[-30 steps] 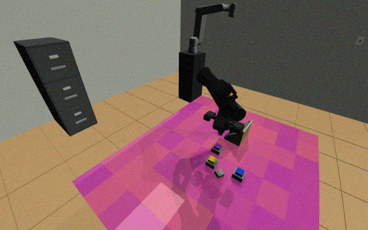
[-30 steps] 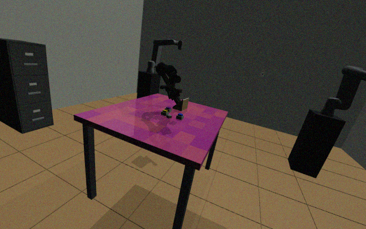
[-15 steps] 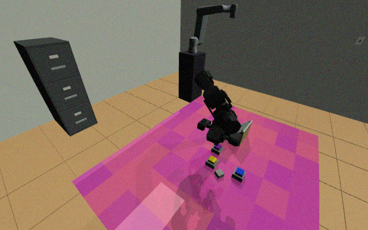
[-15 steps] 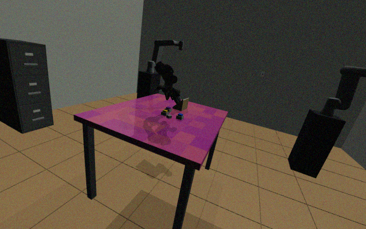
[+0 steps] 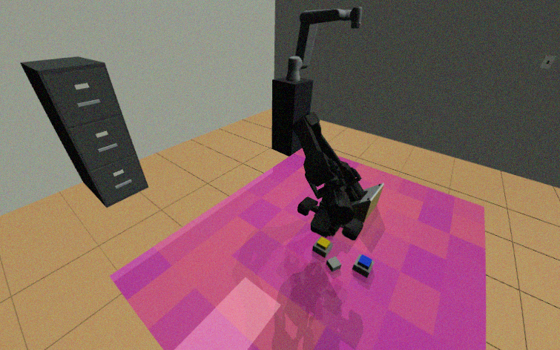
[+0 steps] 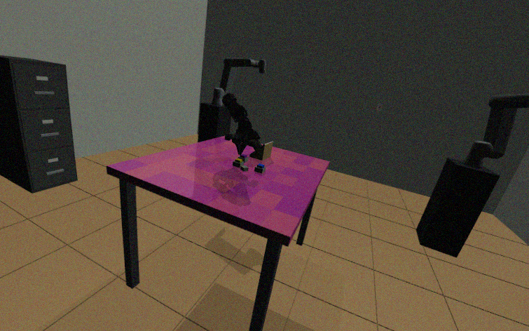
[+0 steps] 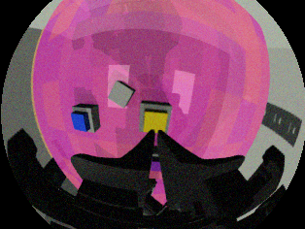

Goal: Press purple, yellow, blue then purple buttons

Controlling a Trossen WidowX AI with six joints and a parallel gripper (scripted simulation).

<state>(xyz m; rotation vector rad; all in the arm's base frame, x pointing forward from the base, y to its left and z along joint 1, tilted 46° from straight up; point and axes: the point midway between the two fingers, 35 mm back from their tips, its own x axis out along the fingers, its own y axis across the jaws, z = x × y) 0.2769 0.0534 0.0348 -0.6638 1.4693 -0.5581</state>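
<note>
arm (image 6: 239, 119) bent low over the buttons on the pink table (image 6: 200, 193), filing cabinet (image 6: 28, 123) left

The table (image 6: 167, 186) stands in the middle of the room, and four small items are set in a loose row on it. In the top view, one button (image 5: 323, 245) is placed at the left, another button (image 5: 363, 264) at the right, and a block (image 5: 334, 263) lies between them, touching neither; a third button is hidden under the gripper. The arm (image 5: 319, 156) is mounted at the table's far edge and is leaned over the row. A cabinet (image 5: 86, 126) is stood on the floor, well apart to the left (against the wall).
</note>
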